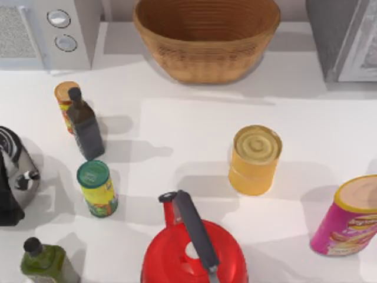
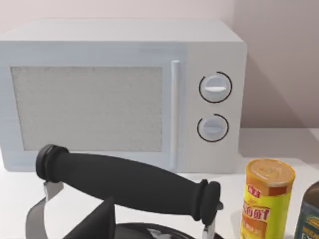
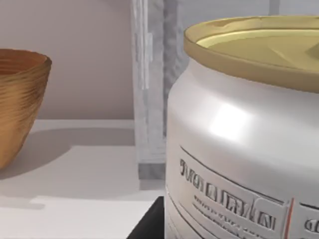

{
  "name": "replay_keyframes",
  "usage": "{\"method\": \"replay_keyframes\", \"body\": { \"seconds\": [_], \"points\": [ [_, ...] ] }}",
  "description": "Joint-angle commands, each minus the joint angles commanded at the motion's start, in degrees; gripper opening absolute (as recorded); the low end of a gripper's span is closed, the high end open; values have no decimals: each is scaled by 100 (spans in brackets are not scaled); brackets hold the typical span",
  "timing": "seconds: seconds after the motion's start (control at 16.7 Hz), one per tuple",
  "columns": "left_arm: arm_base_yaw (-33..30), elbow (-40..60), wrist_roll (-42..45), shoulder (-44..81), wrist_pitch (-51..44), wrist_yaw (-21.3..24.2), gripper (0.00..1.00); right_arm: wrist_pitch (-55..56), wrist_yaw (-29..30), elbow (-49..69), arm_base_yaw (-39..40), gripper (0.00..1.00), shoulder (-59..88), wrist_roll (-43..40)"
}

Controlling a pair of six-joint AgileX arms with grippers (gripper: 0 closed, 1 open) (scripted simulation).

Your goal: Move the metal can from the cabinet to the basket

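white tabletop is lying crowded before the basket point(image 1: 206, 41); you are reaching toward the cabinet point(image 1: 344, 38), right of the basket. whether either arm's fingers are apart, i cannot tell.

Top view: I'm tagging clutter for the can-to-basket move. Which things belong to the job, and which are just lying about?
Job: cabinet, basket.

Lying about: microwave, yellow tin, red kettle, pink canister, green-lidded can, dark bottle, orange-lidded can, steel kettle, green bottle.
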Motion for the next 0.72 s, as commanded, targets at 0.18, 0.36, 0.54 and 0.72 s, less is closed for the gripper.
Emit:
{"method": "replay_keyframes", "body": {
  "seconds": [0.18,0.36,0.54,0.72],
  "points": [
    [0,0,0,0,0,0,100,-16,6,-34,18,0,43,10],
    [0,0,0,0,0,0,100,81,114,261,127,0,388,10],
    [0,0,0,0,0,0,100,294,377,1005,383,0,1257,10],
    [0,0,0,0,0,0,100,591,762,2150,750,0,2646,13]
  ]
}}
